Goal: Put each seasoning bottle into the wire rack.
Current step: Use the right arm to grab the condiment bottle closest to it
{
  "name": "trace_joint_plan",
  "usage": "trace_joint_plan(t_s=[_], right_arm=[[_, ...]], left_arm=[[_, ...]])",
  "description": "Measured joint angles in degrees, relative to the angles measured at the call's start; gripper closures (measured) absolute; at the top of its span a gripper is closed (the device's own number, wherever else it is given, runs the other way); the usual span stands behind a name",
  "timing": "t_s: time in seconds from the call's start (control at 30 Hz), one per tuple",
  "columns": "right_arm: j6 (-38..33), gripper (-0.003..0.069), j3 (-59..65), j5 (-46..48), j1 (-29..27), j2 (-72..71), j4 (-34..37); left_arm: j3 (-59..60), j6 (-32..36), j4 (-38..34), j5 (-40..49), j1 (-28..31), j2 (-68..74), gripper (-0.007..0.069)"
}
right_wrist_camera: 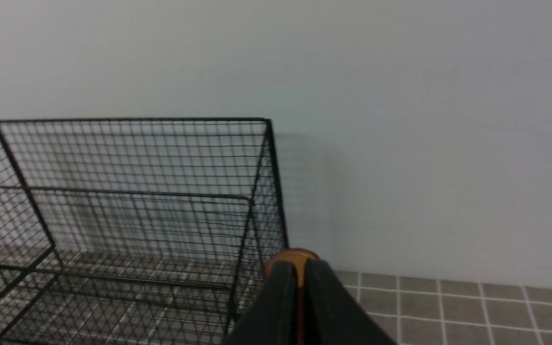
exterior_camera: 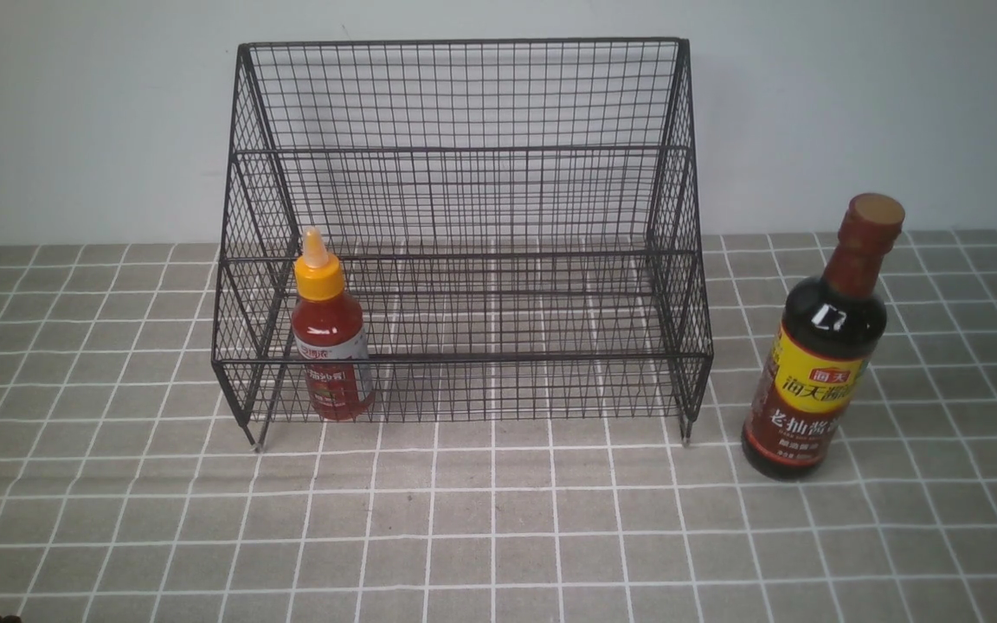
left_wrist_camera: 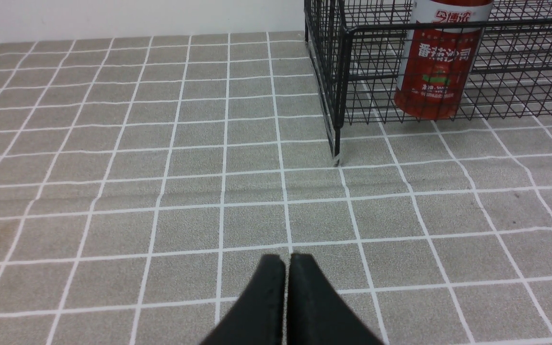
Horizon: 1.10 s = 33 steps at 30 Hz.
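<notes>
Staged tabletop setup: tile-print cloth [exterior_camera: 498, 536], plain pale wall [exterior_camera: 74, 112].

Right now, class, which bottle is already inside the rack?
The small red bottle, yellow-capped; the tall dark bottle stands outside, right of the rack.

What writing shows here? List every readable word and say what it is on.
"番茄沙司": red sauce bottle, white characters on red.
"海天": soy bottle, red badge on the yellow band.
"老抽酱": same bottle, lower label; the rest curves out of sight.
Red bottle's brand line and all small print: too blurred.
</notes>
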Motion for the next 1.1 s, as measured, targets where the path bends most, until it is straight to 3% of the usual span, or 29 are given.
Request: trace_joint_plan(t_s=[0.17, 0.37, 0.5, 0.63, 0.77, 0.87, 0.97, 1.1], right_arm=[[0.1, 0.0515, -6.5, -0.2, 1.8, 10.4, -1.1], [0.1, 0.0237, -12.7, -2.6, 1.7, 22.4, -5.1], [0.2, 0.0132, -13.0, -2.7, 0.3, 26.9, -5.8], [1.2, 0.0093, -13.1, -1.0, -0.5, 29.5, -5.6], [1.4, 0.0096, -13.1, 0.3, -0.5, 31.5, -5.6], [1.5, 0.0155, -13.2, 1.4, -0.5, 33.1, -5.6], [1.5, 0.0393, -13.2, 2.2, -0.5, 34.5, -5.5], [1.5, 0.0386, -13.1, 4.1, -0.5, 32.7, -5.4]], left_arm=[[0.0, 0.0, 0.0, 0.0, 0.0, 0.0, 0.0631], [0.0, 0.0, 0.0, 0.0, 0.0, 0.0, 0.0631], [0.0, 0.0, 0.0, 0.0, 0.0, 0.0, 0.0631], [0.0, 0.0, 0.0, 0.0, 0.0, 0.0, 0.0631], [0.0, 0.0, 0.0, 0.0, 0.0, 0.0, 0.0631], [0.0, 0.0, 0.0, 0.0, 0.0, 0.0, 0.0631], [0.0, 0.0, 0.0, 0.0, 0.0, 0.0, 0.0631], [0.0, 0.0, 0.0, 0.0, 0.0, 0.0, 0.0631]])
